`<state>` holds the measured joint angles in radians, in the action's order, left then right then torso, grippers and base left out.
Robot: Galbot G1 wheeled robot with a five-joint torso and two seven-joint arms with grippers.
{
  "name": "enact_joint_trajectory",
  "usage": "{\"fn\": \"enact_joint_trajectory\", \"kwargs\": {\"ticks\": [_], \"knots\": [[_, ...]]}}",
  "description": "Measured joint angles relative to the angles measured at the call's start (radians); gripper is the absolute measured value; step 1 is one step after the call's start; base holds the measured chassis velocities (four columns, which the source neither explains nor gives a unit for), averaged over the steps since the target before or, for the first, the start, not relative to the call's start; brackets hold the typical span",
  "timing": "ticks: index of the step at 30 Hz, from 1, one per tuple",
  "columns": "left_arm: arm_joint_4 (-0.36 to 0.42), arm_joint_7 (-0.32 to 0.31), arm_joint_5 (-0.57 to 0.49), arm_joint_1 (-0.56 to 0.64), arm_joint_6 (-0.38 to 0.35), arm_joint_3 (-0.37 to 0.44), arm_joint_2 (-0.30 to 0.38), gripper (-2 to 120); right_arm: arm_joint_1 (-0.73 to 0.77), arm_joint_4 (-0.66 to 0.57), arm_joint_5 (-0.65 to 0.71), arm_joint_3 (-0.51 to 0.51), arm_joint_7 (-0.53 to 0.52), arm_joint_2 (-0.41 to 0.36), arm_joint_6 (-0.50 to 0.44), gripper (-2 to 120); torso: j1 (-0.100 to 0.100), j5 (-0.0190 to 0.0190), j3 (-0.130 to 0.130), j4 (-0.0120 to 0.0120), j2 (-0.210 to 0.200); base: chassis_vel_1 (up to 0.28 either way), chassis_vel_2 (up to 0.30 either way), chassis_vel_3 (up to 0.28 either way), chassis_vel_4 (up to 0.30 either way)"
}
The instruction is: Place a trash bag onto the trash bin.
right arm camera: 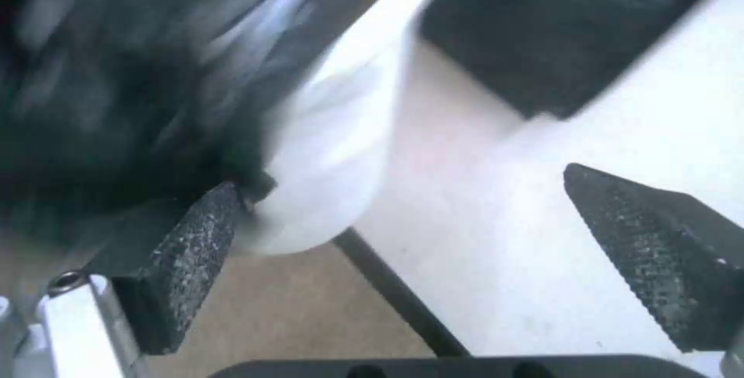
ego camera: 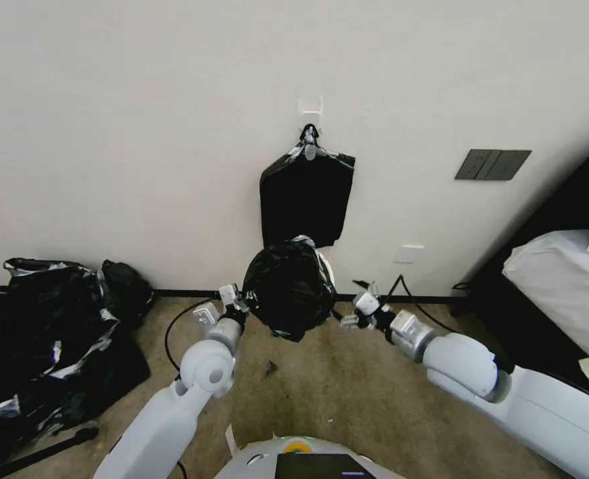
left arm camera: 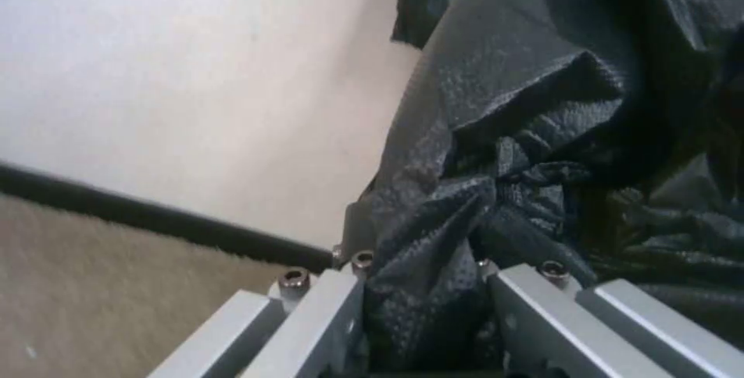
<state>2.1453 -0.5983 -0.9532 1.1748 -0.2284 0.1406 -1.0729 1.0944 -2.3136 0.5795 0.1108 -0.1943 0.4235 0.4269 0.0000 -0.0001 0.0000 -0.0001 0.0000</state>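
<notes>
Left end effector (ego camera: 233, 301) sits at the left side of the trash bag (ego camera: 287, 287), its metal fingers (left arm camera: 325, 320) clamped on a bunched fold of the wrinkled black plastic, as the left wrist view shows close up. Right end effector (ego camera: 361, 307) hangs just to the right of the bag with its jaws spread wide and nothing between them; in the right wrist view one dark textured pad (right arm camera: 194, 250) lies close against the bag's edge and the pale wall of the trash bin (right arm camera: 341, 151). The bag is draped over the bin, covering most of it, so that a sliver of cream-white rim (ego camera: 327, 265) peeks out at the upper right. Bin and bag are held in the air above the tan carpet (ego camera: 347, 392) close to the wall. Above them a flat black bundle (ego camera: 306, 196) hangs from a clip (ego camera: 309, 143) on the wall. A large heap of black plastic (ego camera: 48, 332) lies on the floor well to the left.
</notes>
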Motion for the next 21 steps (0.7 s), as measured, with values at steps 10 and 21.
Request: {"fn": "enact_joint_trajectory", "kwargs": {"ticks": [10,21], "knots": [[-0.010,0.007,0.086,0.003,0.019,-0.020,0.020,1,-0.040,-0.025,0.222,0.169,-0.072,0.041,0.025,100,0.000,-0.0002,0.000,0.0003,0.000,0.000,0.000,0.000,0.000],[0.013,0.013,0.109,0.012,0.032,-0.026,0.037,1,-0.099,-0.072,0.575,0.149,-0.214,0.104,0.003,100,0.000,0.0000,0.000,0.0003,0.000,0.000,0.000,0.000,0.000]]}}
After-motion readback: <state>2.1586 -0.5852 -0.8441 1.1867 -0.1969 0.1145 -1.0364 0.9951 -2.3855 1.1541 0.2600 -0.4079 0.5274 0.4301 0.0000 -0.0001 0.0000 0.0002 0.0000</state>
